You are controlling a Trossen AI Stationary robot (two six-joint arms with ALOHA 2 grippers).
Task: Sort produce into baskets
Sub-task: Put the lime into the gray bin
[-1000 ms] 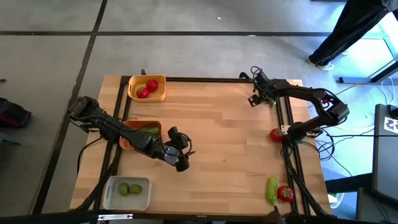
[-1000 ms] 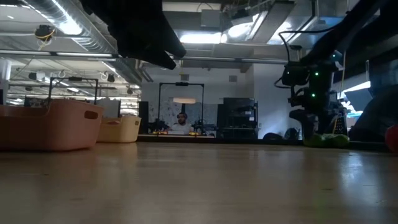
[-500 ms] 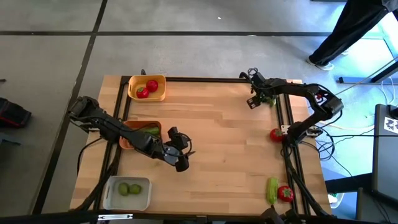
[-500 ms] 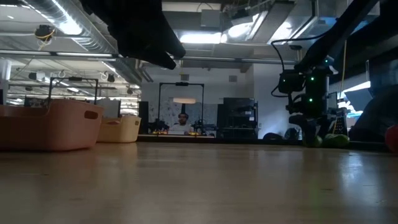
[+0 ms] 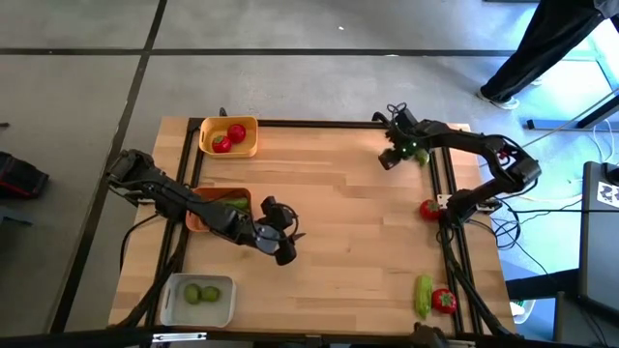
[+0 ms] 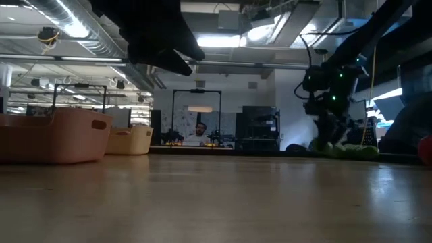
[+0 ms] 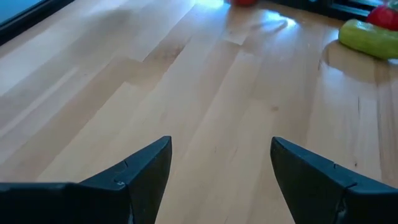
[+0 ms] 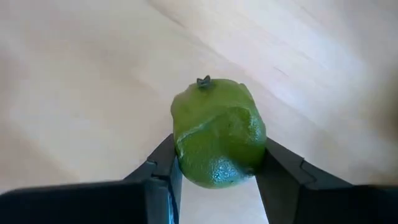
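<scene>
Pale planked wood makes up the broad table (image 5: 338, 213), smooth and lightly glossy, and everything else sits in relation to it. Along its left edge three shallow rounded plastic baskets line up so each kind has its own bin: a yellow basket (image 5: 229, 148) at the far corner holding red tomato-like pieces, an orange basket (image 5: 196, 220) midway with a green cucumber-like piece showing, and a white-grey basket (image 5: 174, 311) at the near corner with two pale limes. The dark left arm stretches over the table's middle, its left gripper (image 5: 280, 244) spread wide and empty above bare boards, seemingly waiting. At the table's far right corner the right gripper (image 8: 214, 169) has its fingers pressed against both flanks of a small dimpled green lime (image 8: 217, 140), gripping it across its width, a sensible hold for a round thing that could roll. Along the table's right edge a red tomato (image 5: 429, 209) rests alone, and near the front right corner a long green cucumber (image 5: 423, 295) lies beside another tomato (image 5: 444, 301), unsorted.
</scene>
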